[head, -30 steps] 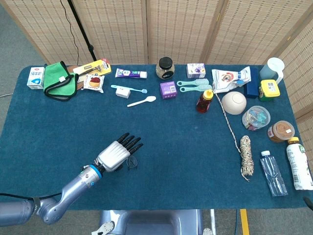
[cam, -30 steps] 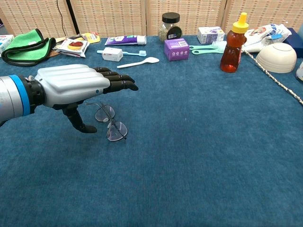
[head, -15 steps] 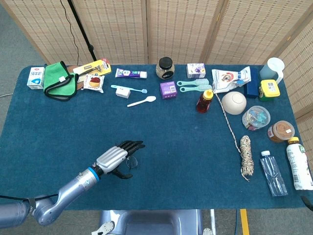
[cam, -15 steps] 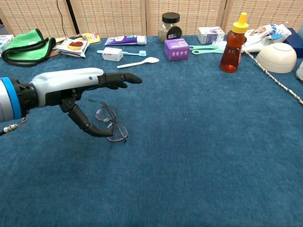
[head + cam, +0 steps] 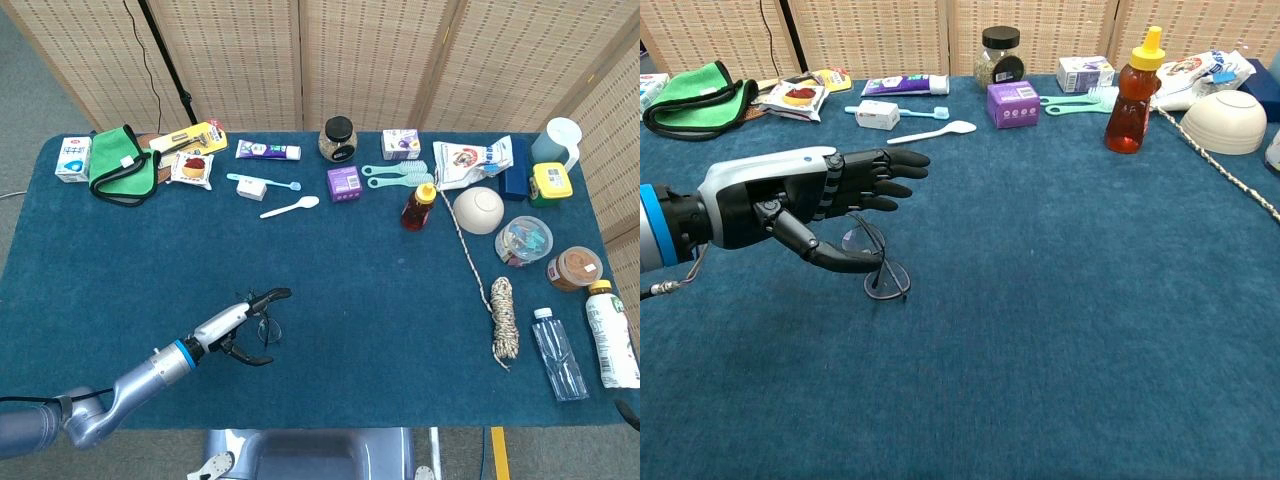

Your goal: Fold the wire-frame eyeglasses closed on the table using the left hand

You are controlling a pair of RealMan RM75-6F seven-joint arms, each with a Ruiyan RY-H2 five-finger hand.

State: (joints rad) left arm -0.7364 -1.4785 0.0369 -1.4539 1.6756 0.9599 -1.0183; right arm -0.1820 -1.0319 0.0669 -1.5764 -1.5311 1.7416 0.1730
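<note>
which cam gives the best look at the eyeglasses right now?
Chest view. The eyeglasses are close and large there: both lenses and the thin wire frame show, with the left hand at them, thumb by the frame. Head view shows them only as a tiny dark outline beside the hand.

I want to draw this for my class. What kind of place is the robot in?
Probably a robot test lab, not a home. A dark blue cloth table holds scattered groceries and odds and ends, such as a honey bottle and eyeglasses beside the left hand, with folding screens behind.
</note>
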